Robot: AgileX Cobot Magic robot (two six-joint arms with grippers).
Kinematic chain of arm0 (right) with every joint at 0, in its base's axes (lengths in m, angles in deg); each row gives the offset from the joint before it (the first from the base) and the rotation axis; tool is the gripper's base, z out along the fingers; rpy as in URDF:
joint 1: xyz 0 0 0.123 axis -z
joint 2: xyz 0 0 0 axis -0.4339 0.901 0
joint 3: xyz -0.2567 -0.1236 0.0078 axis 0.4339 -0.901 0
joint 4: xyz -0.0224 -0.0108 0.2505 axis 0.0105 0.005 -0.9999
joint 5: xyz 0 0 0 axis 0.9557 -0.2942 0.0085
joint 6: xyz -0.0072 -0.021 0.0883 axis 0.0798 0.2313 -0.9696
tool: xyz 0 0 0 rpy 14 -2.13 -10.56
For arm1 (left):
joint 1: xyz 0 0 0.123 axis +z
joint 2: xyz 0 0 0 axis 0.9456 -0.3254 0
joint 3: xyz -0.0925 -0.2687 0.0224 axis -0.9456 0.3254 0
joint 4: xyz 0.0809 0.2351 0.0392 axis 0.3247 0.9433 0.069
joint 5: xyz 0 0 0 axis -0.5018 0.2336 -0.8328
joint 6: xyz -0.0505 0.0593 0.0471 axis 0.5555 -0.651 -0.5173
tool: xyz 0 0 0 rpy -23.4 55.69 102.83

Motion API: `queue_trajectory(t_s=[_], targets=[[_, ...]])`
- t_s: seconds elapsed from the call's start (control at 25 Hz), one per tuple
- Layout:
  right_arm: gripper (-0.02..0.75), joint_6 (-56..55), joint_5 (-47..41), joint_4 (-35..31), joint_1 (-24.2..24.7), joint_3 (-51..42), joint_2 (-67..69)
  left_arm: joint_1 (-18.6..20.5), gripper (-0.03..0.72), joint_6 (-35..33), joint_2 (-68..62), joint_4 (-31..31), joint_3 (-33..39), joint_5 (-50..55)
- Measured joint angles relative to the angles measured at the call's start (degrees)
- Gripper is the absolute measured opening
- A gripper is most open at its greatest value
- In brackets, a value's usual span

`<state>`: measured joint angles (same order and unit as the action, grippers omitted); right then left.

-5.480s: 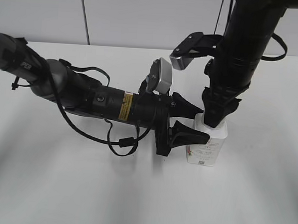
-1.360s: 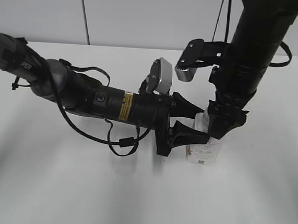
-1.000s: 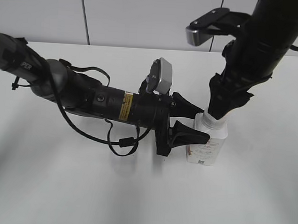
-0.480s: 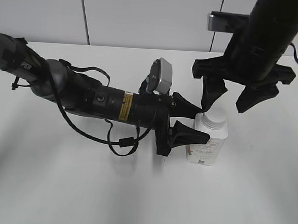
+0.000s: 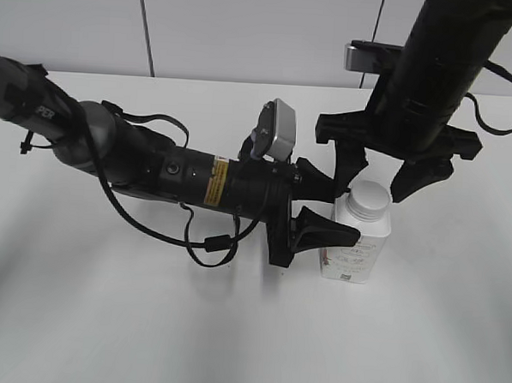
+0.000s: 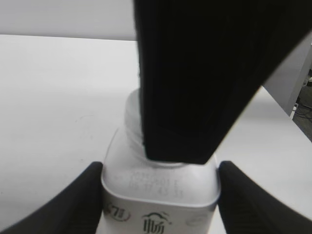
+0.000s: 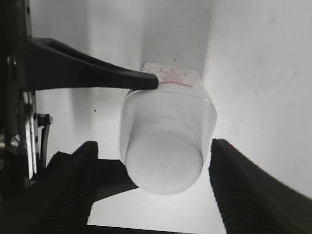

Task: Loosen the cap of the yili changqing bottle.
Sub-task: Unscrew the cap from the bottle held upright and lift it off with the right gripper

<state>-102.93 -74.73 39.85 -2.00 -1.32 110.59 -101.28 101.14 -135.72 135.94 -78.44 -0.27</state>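
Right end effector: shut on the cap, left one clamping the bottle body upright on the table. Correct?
Not quite. The right end effector is open, its fingers spread either side of the cap without touching it; the exterior and right wrist views both show the gaps. The rest holds: the left end effector clamps the body of the bottle, which stands upright on the table.

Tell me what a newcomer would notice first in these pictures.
The small white squarish bottle with pink-red print stands right of centre on the white table, clamped at its sides by the left tool lying level across the table. Directly above its round white cap, the right tool hangs with jaws spread wide, touching nothing.
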Motion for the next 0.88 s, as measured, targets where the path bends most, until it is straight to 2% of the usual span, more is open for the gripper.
queue_trajectory(t_s=[0.36, 0.52, 0.64, 0.88], targets=[[0.54, -1.12, 0.22, 2.18, 0.0, 0.0, 1.83, 0.0, 0.433, 0.0, 0.0, 0.0, 0.0, 0.0], [0.481, -1.17, 0.22, 2.13, 0.0, 0.0, 1.83, 0.0, 0.433, 0.0, 0.0, 0.0, 0.0, 0.0], [0.394, -1.23, 0.24, 1.89, 0.0, 0.0, 1.83, 0.0, 0.433, 0.0, 0.0, 0.0, 0.0, 0.0], [0.393, -1.28, 0.4, 1.93, 0.0, 0.0, 1.83, 0.0, 0.433, 0.0, 0.0, -0.05, 0.0, 0.04]])
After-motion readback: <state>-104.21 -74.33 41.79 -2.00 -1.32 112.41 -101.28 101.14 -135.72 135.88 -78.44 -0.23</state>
